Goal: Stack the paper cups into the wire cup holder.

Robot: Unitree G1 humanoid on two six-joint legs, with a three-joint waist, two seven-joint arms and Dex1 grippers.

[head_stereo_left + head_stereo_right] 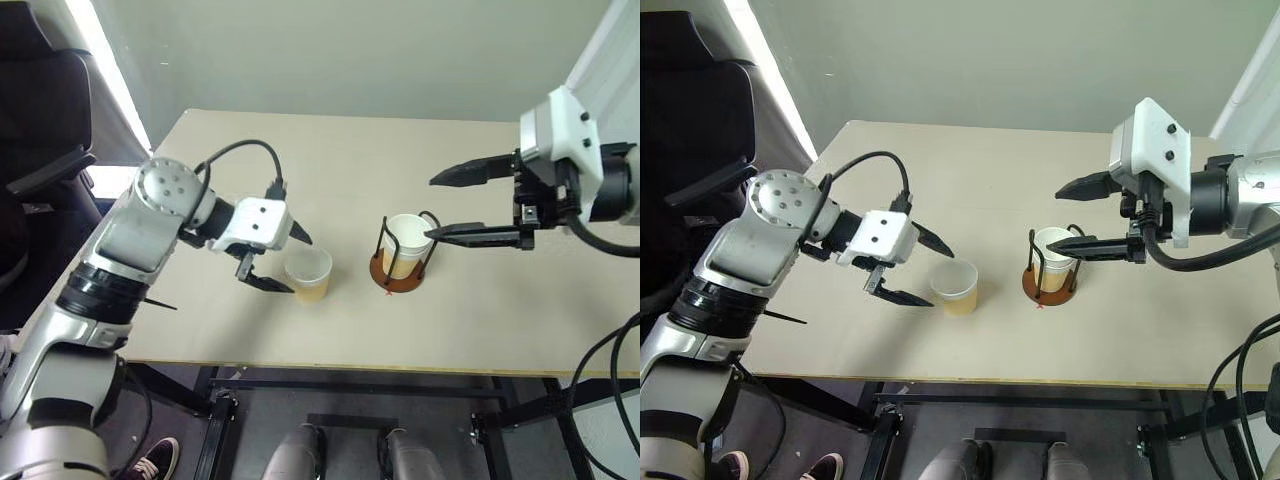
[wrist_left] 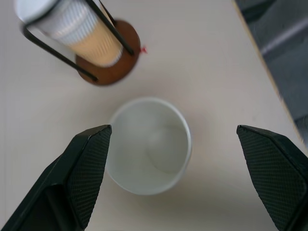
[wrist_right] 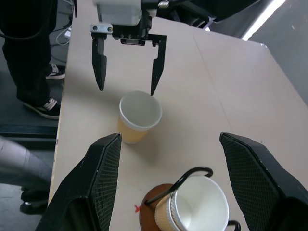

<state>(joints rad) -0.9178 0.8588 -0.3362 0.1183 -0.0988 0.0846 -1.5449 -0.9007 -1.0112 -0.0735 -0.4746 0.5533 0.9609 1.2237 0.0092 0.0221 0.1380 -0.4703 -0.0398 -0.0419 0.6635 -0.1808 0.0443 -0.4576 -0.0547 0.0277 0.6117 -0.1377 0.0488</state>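
While the beige table carries everything, the left gripper hovers with fingers spread wide just beside a lone paper cup, gripping nothing; the right gripper hangs spread and empty above the wire cup holder, where nested paper cups stand upright

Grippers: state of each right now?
Left gripper: open, empty, fingers either side of the loose paper cup, not closed on it.
Right gripper: open, empty, by the wire cup holder.
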